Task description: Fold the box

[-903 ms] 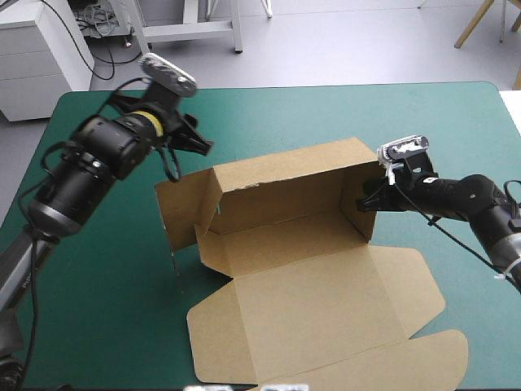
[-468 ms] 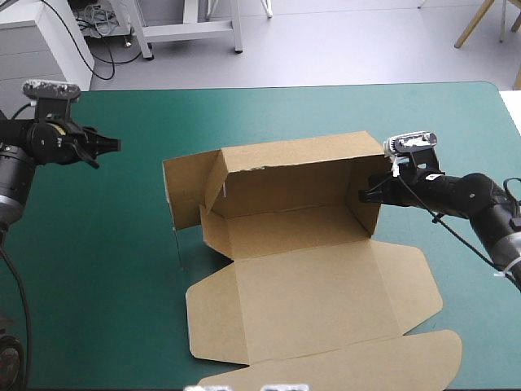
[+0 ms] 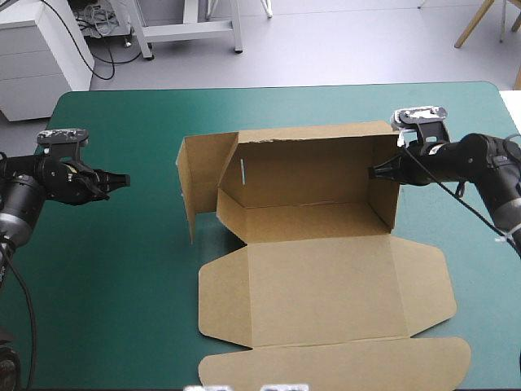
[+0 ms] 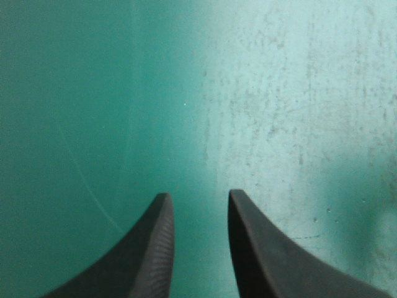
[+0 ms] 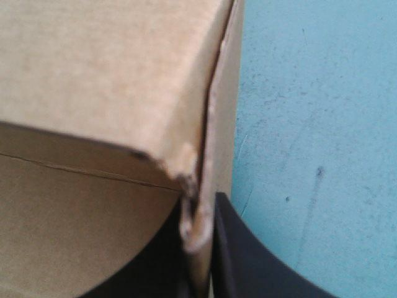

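The brown box (image 3: 313, 212) sits in the middle of the bench, a little toward the right. Its rear wall and right end wall are upright, and its left end flap stands out at an angle. The broad front panel lies flat toward the near edge. Compared with just before, the whole box has slid to the right and toward the far edge, and it now lies squarer to the bench's edges.

The right hand (image 3: 376, 172) grips the top corner where the rear wall meets the right end wall. In the right wrist view its black fingers (image 5: 239, 248) are pinched nearly together on the creased board.

The left hand (image 3: 122, 179) was raised beside the left flap earlier. It has since pulled back to near the bench's left edge and is well apart from the box. In its own view the fingers (image 4: 155, 248) stand a narrow gap apart, with only the teal-green cover (image 3: 106, 285) ahead of them.

A wide stretch of bare cover lies between the left hand and the flap. A bare strip runs behind the rear wall to the far edge. The outermost flat flap comes close to the near edge.
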Action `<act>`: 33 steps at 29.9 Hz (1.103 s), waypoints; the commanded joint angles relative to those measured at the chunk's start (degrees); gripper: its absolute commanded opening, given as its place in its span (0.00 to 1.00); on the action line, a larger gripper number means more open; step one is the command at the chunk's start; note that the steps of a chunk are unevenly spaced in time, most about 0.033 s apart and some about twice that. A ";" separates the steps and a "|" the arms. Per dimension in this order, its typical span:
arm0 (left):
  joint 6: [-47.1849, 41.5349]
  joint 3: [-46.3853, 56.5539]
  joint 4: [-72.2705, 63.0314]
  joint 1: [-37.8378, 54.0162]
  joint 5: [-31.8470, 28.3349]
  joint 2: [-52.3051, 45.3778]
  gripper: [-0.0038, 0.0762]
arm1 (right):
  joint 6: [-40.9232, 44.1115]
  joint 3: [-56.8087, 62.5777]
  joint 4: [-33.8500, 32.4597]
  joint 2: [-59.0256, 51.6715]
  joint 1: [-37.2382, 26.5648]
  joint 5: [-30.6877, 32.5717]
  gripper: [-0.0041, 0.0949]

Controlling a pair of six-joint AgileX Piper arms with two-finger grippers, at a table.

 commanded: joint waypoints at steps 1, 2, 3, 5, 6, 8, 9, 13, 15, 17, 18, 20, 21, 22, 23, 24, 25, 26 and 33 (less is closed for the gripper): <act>1.66 -1.44 -1.24 -0.03 -2.37 -3.17 0.31 | 1.96 -7.97 0.69 1.30 0.22 3.22 0.02; 2.33 -1.44 -0.96 -0.03 -2.37 -3.51 0.31 | 2.49 -9.89 0.26 2.40 0.22 4.59 0.02; 3.06 -1.44 -0.97 -0.03 -2.22 -3.78 0.31 | 2.88 -11.45 -0.17 3.35 0.22 5.68 0.02; 4.28 -1.44 -0.97 -0.03 -1.96 -4.14 0.31 | 3.64 -15.21 -0.80 5.98 0.22 9.00 0.02; 4.99 -1.44 -0.97 -0.03 -1.66 -4.14 0.31 | 3.81 -17.13 -0.94 7.48 0.22 10.87 0.02; 6.59 -1.44 -0.97 -0.03 -1.27 -4.14 0.31 | 4.24 -20.52 -1.17 10.38 0.22 14.37 0.02; 7.19 -1.44 -0.97 -0.03 -1.18 -4.14 0.31 | 4.48 -22.34 -1.17 12.02 0.22 15.91 0.02; 7.34 -1.44 -0.97 -0.03 -1.15 -4.14 0.30 | 5.88 -28.78 -1.17 18.13 0.22 19.19 0.02; 7.34 -1.44 -1.23 -0.03 -1.15 -4.14 0.30 | 6.18 -32.16 -1.17 21.15 0.22 20.40 0.02; 7.34 -1.44 -1.23 -0.03 -1.15 -4.14 0.30 | 6.85 -35.23 -0.92 23.79 0.22 21.34 0.02; 7.34 -1.44 -1.23 -0.03 -1.15 -4.14 0.30 | 7.33 -36.71 -0.76 25.13 0.22 21.34 0.02; 7.34 -1.44 -1.50 -0.03 -1.15 -4.14 0.30 | 7.78 -39.72 -0.74 27.66 0.63 21.34 0.03; 7.34 -1.44 -1.48 -0.03 -1.15 -4.14 0.30 | 7.78 -41.22 -1.14 28.87 1.09 21.34 0.03; 7.34 -1.44 -1.48 -0.03 -1.15 -4.14 0.30 | 7.78 -42.34 -1.79 29.80 1.57 21.34 0.04; 7.43 -1.44 -1.48 -0.03 -1.15 -4.14 0.30 | 6.84 -43.95 -2.97 31.12 2.38 21.34 0.05; 7.43 -1.44 -1.48 -0.03 -1.15 -4.14 0.30 | 6.72 -44.98 -4.01 31.98 2.90 21.21 0.05; 7.60 -1.44 -1.76 -0.03 -1.15 -4.14 0.30 | 6.72 -45.98 -5.10 32.76 3.45 21.30 0.06; 8.11 -1.44 -2.22 -0.03 -1.03 -4.14 0.30 | 6.58 -47.12 -6.45 33.75 4.13 21.30 0.09; 8.85 -1.44 -2.72 -0.03 -0.24 -4.14 0.30 | 6.97 -48.32 -6.43 34.45 4.58 19.35 0.48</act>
